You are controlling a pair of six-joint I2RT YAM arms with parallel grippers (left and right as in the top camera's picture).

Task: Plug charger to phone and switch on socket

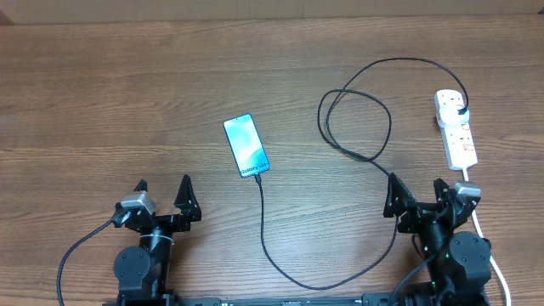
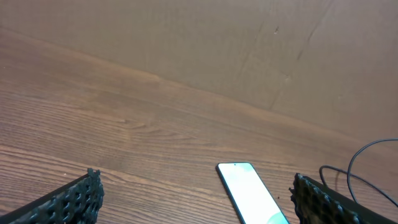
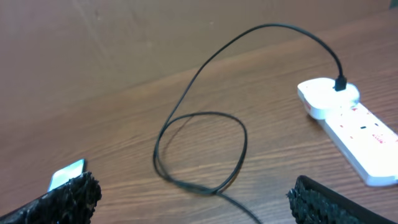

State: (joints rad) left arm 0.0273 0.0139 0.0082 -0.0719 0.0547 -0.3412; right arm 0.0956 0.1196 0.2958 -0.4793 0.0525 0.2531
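Observation:
The phone (image 1: 246, 145) lies face up at the table's middle, its blue-teal screen lit; it also shows in the left wrist view (image 2: 251, 193) and at the left edge of the right wrist view (image 3: 65, 175). The black charger cable (image 1: 357, 119) runs from the phone's near end, loops, and ends in a black plug (image 1: 461, 110) seated in the white socket strip (image 1: 456, 129); the cable loop (image 3: 199, 149) and strip (image 3: 351, 127) show in the right wrist view. My left gripper (image 1: 161, 194) is open and empty near the front left. My right gripper (image 1: 416, 191) is open and empty, just before the strip.
The strip's thick white cord (image 1: 484, 234) runs down past my right arm at the front right. The cable sweeps in a wide arc (image 1: 306, 285) across the front of the table between both arms. A brown wall (image 2: 249, 37) stands behind the table.

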